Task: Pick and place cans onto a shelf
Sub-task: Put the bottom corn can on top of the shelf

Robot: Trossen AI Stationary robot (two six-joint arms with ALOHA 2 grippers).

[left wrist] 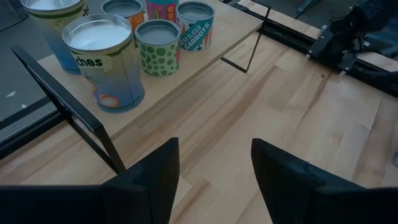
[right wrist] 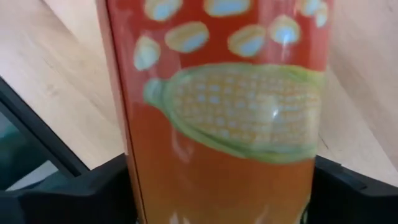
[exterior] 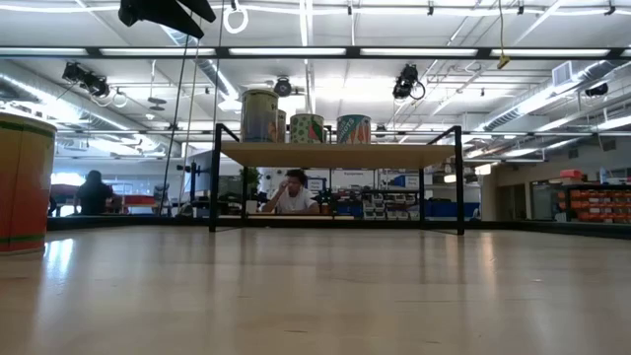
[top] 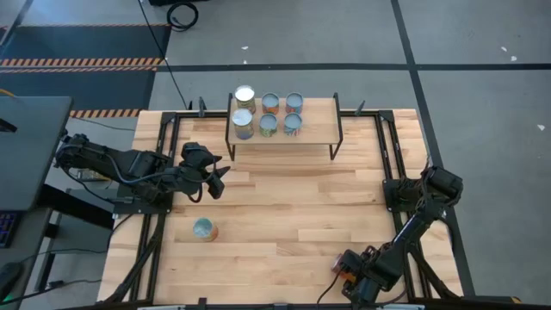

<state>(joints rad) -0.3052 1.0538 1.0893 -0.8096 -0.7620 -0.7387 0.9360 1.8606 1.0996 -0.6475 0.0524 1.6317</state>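
The shelf (top: 310,129) stands at the table's far middle on black legs, with several cans (top: 269,114) standing on its left half; it also shows in the low view (exterior: 335,154). One can (top: 204,229) stands alone on the table near the left side, and shows large in the low view (exterior: 20,182). My left gripper (top: 219,176) is open and empty, above the table in front of the shelf's left end (left wrist: 93,124). My right gripper (top: 344,269) is at the table's near right edge, closing on an orange can with a corn picture (right wrist: 224,112). My right gripper is closing to hold the orange corn can by its round side wall (right wrist: 137,174), between the two fingers (right wrist: 74,193), one on each side. The can's label fills the right wrist view. Whether the can stands on the table or is lifted, I cannot tell.
Black metal rails (top: 155,215) run along the table's left and right sides. The broad wooden tabletop (top: 293,215) lies between the shelf and the near edge. A person (exterior: 293,192) sits in the room beyond the table.
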